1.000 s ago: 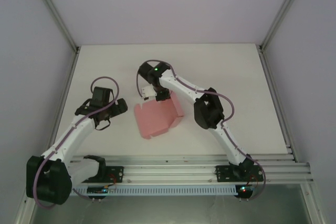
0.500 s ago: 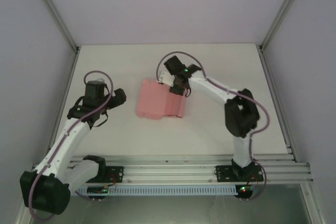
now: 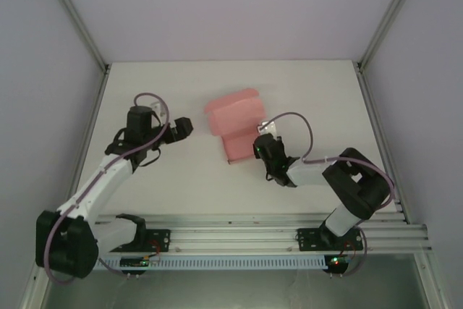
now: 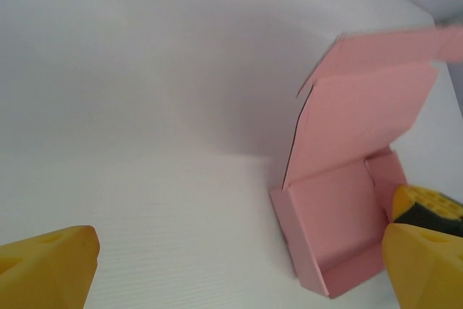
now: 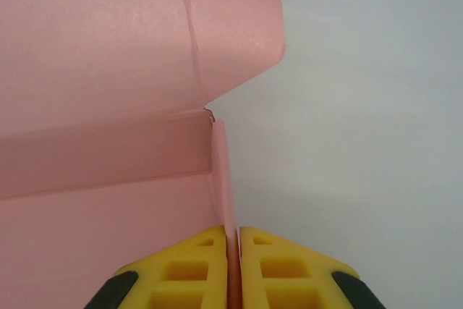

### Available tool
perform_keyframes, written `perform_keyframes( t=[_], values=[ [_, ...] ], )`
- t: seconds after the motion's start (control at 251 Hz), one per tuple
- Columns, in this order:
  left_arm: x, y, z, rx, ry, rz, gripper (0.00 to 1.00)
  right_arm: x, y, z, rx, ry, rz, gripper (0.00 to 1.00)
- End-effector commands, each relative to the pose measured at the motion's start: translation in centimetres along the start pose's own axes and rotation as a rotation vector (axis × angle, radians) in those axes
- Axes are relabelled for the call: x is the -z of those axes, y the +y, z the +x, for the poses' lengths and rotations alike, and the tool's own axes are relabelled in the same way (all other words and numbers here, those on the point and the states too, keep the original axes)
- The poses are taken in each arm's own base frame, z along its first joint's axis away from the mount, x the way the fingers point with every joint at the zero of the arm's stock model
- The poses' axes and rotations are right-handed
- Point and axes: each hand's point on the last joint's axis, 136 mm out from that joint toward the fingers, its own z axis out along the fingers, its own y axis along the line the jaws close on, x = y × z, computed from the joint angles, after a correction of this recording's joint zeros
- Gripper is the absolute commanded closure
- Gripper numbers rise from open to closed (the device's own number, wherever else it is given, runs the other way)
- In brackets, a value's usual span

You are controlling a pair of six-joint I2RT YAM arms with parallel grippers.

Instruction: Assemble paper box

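The right arm has swung right round. A second ago it was reaching over the paper box [image 3: 233, 117] from the far side; now it is folded low on the near right, and the box has travelled with it. It has shifted only a little near the middle of the table, and it has turned as it went.

The right gripper [image 3: 259, 146] has the card. Its wrist view shows the yellow fingers [image 5: 206, 265] closed almost together, with one thin pink side wall nipped upright between them. That is a pinch on the box's right wall, and nothing more than an edge.

The box itself is half made: a shallow tray with its side walls up, and the big lid panel [image 4: 362, 106] leaning back behind it, flaps still loose.

Over on the left, the left gripper [image 3: 187, 127] has come in closer and now faces the box. It is well short of touching, with its jaws spread as wide as they go and nothing in them. From its own camera the tray [image 4: 340, 215] sits off to the right.

To me this looks like a reposition for a handover of work, with the right holding the wall steady and the left off to the open side. The lid and the flaps are still to be folded, so the job is perhaps halfway along.
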Motion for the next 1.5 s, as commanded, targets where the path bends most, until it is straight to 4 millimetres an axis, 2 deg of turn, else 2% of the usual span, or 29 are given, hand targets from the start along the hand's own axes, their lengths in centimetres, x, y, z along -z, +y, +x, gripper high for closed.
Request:
perform_keyframes(
  t=[0.0,0.056,0.192,0.319,0.439,0.591,0.726,0.794,0.854,0.882,0.998,1.062,1.118,1.165,1.269,1.373,1.457,1.497],
  values=[
    [-1.7,-4.6,-0.3,-0.136,0.023,0.16,0.0,1.3,-1.0,-4.0,-0.23,-0.195,0.076,1.0],
    [-2.9,-5.5,0.0,-0.178,0.052,0.169,0.01,1.3,-0.7,-3.5,-0.235,-0.178,0.069,1.0],
    [-5.8,-4.9,-0.7,-0.223,0.091,0.093,0.18,1.4,0.2,-2.4,-0.219,-0.151,0.051,1.0],
    [-7.4,-5.2,-1.6,-0.274,0.108,0.095,0.22,1.0,0.6,-1.3,-0.209,-0.115,0.041,1.0],
    [-8.8,-5.8,-1.9,-0.316,0.131,0.127,0.35,0.6,1.1,-0.4,-0.214,-0.078,0.024,0.99],
    [-10.1,-6.1,-1.7,-0.327,0.168,0.148,0.6,0.4,1.1,0.2,-0.215,-0.061,0.026,0.98],
    [-10.5,-7.0,-1.4,-0.365,0.179,0.207,0.66,0.1,1.6,0.3,-0.201,-0.041,0.015,0.97],
    [-10.5,-7.4,-1.5,-0.379,0.176,0.224,0.8,-0.1,1.8,0.2,-0.193,-0.038,0.009,0.97],
    [-10.6,-7.5,-1.6,-0.392,0.17,0.222,1.0,-0.1,2.1,0.2,-0.186,-0.033,-0.003,0.96],
    [-10.7,-7.6,-1.7,-0.402,0.168,0.221,1.0,-0.1,2.2,0.1,-0.19,-0.035,-0.005,0.95],
    [-10.8,-7.5,-1.2,-0.504,0.15,0.219,1.0,0.3,2.3,-0.1,-0.195,-0.025,-0.026,0.82],
    [-10.7,-7.4,-0.8,-0.564,0.143,0.234,1.0,0.7,2.3,-0.5,-0.205,-0.012,-0.039,0.61],
    [-10.6,-7.3,-0.4,-0.598,0.148,0.242,1.0,1.2,2.4,-0.8,-0.212,0.023,-0.067,0.49],
    [-10.4,-7.4,0.0,-0.626,0.158,0.254,1.0,1.6,2.6,-1.2,-0.204,0.061,-0.102,0.34],
    [-10.1,-7.7,0.6,-0.674,0.162,0.29,1.0,2.5,2.6,-2.4,-0.175,0.163,-0.17,0.11],
    [-9.7,-7.9,1.2,-0.727,0.169,0.323,1.0,3.3,1.4,-4.6,-0.089,0.2,-0.221,0.01],
    [-9.5,-8.1,1.3,-0.756,0.166,0.335,1.0,3.7,-0.5,-6.9,-0.018,0.192,-0.235,0.01],
    [-9.4,-8.1,1.3,-0.766,0.167,0.34,1.0,3.9,-0.8,-7.6,0.033,0.195,-0.308,0.01]
  ],
)
